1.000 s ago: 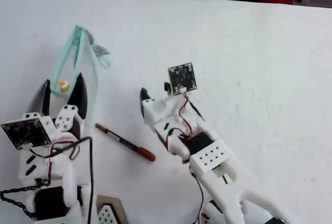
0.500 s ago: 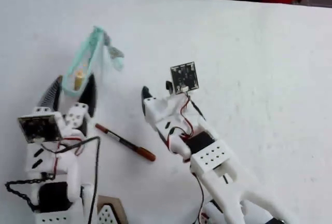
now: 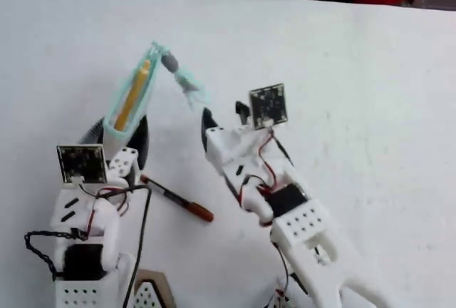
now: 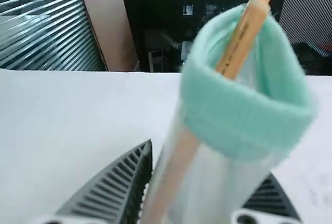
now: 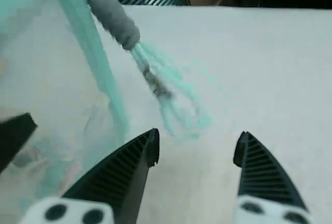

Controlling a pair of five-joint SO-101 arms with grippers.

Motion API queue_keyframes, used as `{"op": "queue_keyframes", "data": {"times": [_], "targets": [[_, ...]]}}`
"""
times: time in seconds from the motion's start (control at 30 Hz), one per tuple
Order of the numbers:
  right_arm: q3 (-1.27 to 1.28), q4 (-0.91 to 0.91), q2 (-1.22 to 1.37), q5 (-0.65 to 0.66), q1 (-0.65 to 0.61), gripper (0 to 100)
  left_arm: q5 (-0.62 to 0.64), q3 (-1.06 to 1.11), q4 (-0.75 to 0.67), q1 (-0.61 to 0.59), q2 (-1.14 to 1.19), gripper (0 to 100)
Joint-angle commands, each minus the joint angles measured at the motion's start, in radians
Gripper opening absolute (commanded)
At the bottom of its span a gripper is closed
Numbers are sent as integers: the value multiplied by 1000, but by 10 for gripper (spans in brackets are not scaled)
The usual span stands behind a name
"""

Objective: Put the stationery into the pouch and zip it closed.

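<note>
I am holding the pouch (image 3: 135,98) by its lower end in the left gripper (image 4: 192,203), whose jaws are pressing in on both sides of it. The pouch is sticking up and away from the gripper with its mint-trimmed mouth open. A pencil (image 4: 244,27) is sitting inside it, with the tip poking past the rim.

I am judging the pouch to be light, soft and floppy, and its clear sides look slick. A grip low on the body is probably letting the mouth sag and sway. The firmer hold for zipping looks like the grey pull (image 5: 114,19) above the tassel (image 5: 166,89), since the tassel's thin threads would likely slip.

The right gripper (image 5: 197,151) is hanging wide open with nothing in it, just short of that tassel.

The marker (image 3: 173,197) is lying flat on the table (image 3: 356,73) between the two arms. It looks slim, stiff and likely to roll, so mid-barrel seems the safest place to pinch it.

The table is white, smooth and flat, and I am expecting little friction from it. Behind it I am seeing window blinds (image 4: 41,22) and dark furniture (image 4: 155,22).
</note>
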Motion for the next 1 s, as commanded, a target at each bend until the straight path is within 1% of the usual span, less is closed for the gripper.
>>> {"op": "queue_keyframes", "data": {"times": [0.0, 0.07, 0.17, 0.23, 0.3, 0.37, 0.47, 0.53, 0.6, 0.7, 0.8, 0.97], "targets": [[-15, 163, -280, 2, 10, 233, -3, 5, -11, 16, -18, 237], [-15, 246, -453, 2, 10, 232, -2, 8, -26, 19, -18, 237], [-15, 263, -653, 2, 10, 226, -2, 11, -23, 36, -18, 237], [-55, 268, -696, 2, -5, 185, -5, 12, -20, 56, -18, 237], [-123, 297, -656, 2, -45, 139, -5, 11, 3, 61, -18, 237], [-212, 351, -550, 0, -82, 135, -6, 11, 6, 58, -18, 237], [-393, 420, -306, -8, -102, 180, -6, 11, 6, 54, -18, 237], [-548, 464, -124, -43, -119, 197, -6, 12, 6, 54, -18, 237], [-721, 542, 42, -94, -147, 197, -5, 14, 6, 54, -18, 237], [-965, 697, 252, -130, -211, 197, -9, 38, -3, 54, -18, 237], [-1162, 823, 400, -169, -234, 197, -9, 49, -3, 53, -18, 237], [-1358, 915, 565, -199, -217, 197, -6, 51, -3, 53, -18, 237]]}}
